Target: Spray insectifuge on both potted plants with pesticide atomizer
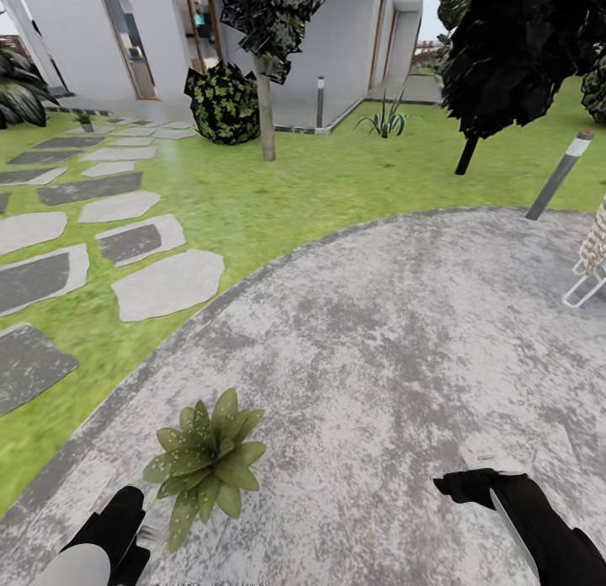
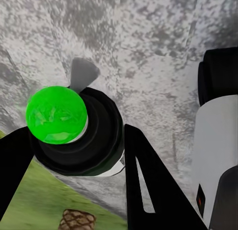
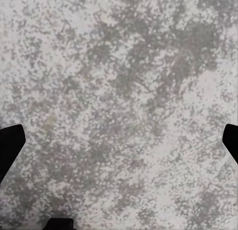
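Item one, the pesticide atomizer point(image 2: 82, 133): I have it in the left gripper point(image 2: 74, 155), the two black fingers point(image 2: 148, 185) closed against its dark round body on either side. In the left wrist view I look at it end-on, with a bright green dome facing the camera and a pale grey spray part sticking out past it toward the gravel. In the head view the left gripper point(image 1: 126, 527) sits low at the near edge of the patio, arm drawn in close to my trunk (only a pale sliver of the bottle shows beside it there).

Item two, one potted plant point(image 1: 204, 464): a low rosette of pointed, pale-speckled green leaves standing on the gravel patio point(image 1: 379, 333), just beside the left gripper and slightly ahead of it.

Item three, the right gripper point(image 1: 461, 485): black, held low over bare gravel on the other side, forearm angled in from the lower corner. Its jaws stand wide apart with nothing between them; the right wrist view shows the fingertips point(image 3: 11, 141) at opposite edges over mottled grey gravel.

Item four, surroundings: lawn point(image 1: 278, 190) curving round the patio, grey stepping stones point(image 1: 168, 283) off to my left, a dark bush point(image 1: 223, 103) by a tree trunk point(image 1: 266, 106), a bollard light point(image 1: 558, 175), the pale house wall point(image 1: 151, 30) beyond.
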You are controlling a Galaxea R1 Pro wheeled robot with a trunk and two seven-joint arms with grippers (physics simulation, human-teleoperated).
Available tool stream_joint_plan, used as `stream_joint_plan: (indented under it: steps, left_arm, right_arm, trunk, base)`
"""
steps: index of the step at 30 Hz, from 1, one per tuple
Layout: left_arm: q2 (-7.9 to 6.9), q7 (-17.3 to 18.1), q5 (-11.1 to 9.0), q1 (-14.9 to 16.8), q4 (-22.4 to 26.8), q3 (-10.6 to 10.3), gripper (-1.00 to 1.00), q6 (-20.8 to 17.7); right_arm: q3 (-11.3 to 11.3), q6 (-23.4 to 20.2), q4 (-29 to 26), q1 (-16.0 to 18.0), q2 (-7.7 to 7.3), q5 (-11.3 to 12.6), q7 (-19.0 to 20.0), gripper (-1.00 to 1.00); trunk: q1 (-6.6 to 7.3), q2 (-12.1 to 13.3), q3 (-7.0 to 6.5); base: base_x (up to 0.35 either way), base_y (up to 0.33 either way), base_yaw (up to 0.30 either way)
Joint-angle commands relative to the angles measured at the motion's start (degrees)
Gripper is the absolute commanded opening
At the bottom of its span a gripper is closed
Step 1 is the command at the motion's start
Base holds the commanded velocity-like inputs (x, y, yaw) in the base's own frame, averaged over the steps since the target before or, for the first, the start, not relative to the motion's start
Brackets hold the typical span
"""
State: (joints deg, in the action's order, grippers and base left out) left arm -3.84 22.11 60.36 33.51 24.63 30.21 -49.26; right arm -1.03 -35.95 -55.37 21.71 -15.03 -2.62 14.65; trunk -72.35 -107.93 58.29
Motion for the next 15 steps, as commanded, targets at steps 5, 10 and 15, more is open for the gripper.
stream_joint_plan:
  steps: [5, 10, 15]
  left_arm:
    - [0.22, 0.48, 0.64, 0.06, 0.11, 0.3, -1.0, -0.05]
    - [0.48, 0.48, 0.64, 0.06, 0.15, 0.29, -1.0, -0.05]
    - [0.5, 0.48, 0.72, 0.06, 0.16, 0.32, -1.0, -0.05]
  right_arm:
    - [-0.08, -0.26, -0.09, 0.0, 0.0, -0.28, 0.37, 1.0]
    - [-0.03, -0.26, -0.09, 0.0, 0.0, -0.28, 0.37, 1.0]
    - [-0.02, -0.26, -0.09, 0.0, 0.0, -0.35, 0.37, 1.0]
  trunk:
    - [0.01, -0.02, 0.04]
    - [0.01, -0.02, 0.04]
    - [0.01, -0.02, 0.04]
  base:
    - [0.008, -0.018, 0.249]
    - [0.122, -0.16, 0.057]
    - [0.013, -0.016, 0.003]
